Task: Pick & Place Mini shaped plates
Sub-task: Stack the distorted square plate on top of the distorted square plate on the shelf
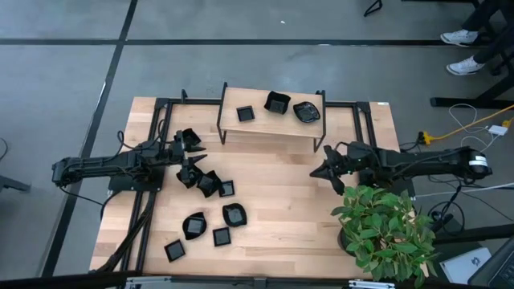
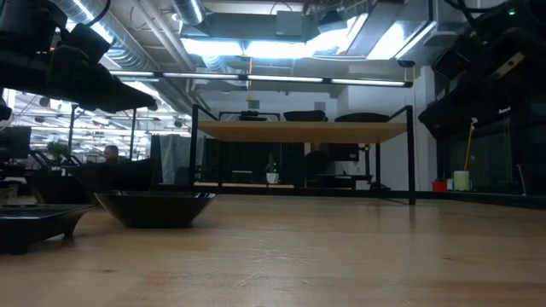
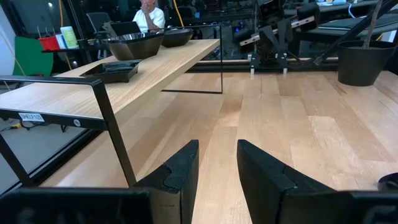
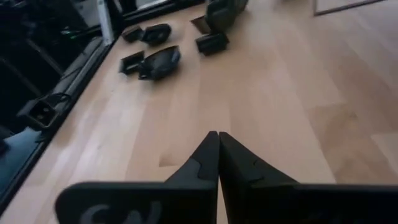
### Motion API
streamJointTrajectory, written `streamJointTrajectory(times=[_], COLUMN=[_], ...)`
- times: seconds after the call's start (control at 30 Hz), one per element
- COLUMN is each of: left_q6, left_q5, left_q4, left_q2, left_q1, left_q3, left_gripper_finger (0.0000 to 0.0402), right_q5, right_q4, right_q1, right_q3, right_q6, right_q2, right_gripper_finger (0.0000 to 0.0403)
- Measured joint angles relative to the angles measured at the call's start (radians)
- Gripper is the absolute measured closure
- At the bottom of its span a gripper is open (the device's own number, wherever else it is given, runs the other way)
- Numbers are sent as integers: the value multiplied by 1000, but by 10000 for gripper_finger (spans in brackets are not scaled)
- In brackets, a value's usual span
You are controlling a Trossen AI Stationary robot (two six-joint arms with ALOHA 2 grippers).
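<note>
Plates on table (image 1: 273,217): roughly ten mini shaped plates (image 1: 195,225), clustered left; pile hard to count.
Shelf (image 1: 269,128): three plates.
Left gripper (image 1: 191,152): jaws apart, empty, above pile.
Right gripper (image 1: 318,171): jaws closed, empty.

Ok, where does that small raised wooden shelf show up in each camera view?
High view: the shelf stands at the middle of the table's far edge, with three mini plates on top.
Low view: centre background, seen edge-on.
Left wrist view: upper left, running away from the camera.
Right wrist view: only part of its leg frame, at the top right edge.
Shared landmark: the light wooden table top, in all four views.
</note>
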Motion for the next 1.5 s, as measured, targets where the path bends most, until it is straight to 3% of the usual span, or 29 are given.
streamJointTrajectory(times=[0.13, 0.4, 0.67, 0.97, 1.2, 1.43, 1.5], left_q6=[0, 0, 0, 0, 0, 0, 0], left_q5=[0, 0, 0, 0, 0, 0, 0], left_q4=[0, 0, 0, 0, 0, 0, 0], left_q2=[0, 0, 0, 0, 0, 0, 0], left_q1=[0, 0, 0, 0, 0, 0, 0], left_q3=[0, 0, 0, 0, 0, 0, 0], left_gripper_finger=[297, 297, 297, 297, 297, 297, 297], right_q5=[111, 145, 377, 337, 177, 174, 159], right_q4=[0, -18, -49, -96, -157, -216, -134], right_q1=[12, 18, 57, 82, 82, 81, 81], right_q3=[-40, -64, -64, -64, -64, -66, -108], right_q6=[42, -49, -133, -189, -260, -258, -247], right_q2=[-78, -177, -229, -325, -419, -493, -514], right_gripper_finger=[388, 370, 369, 369, 369, 369, 369])
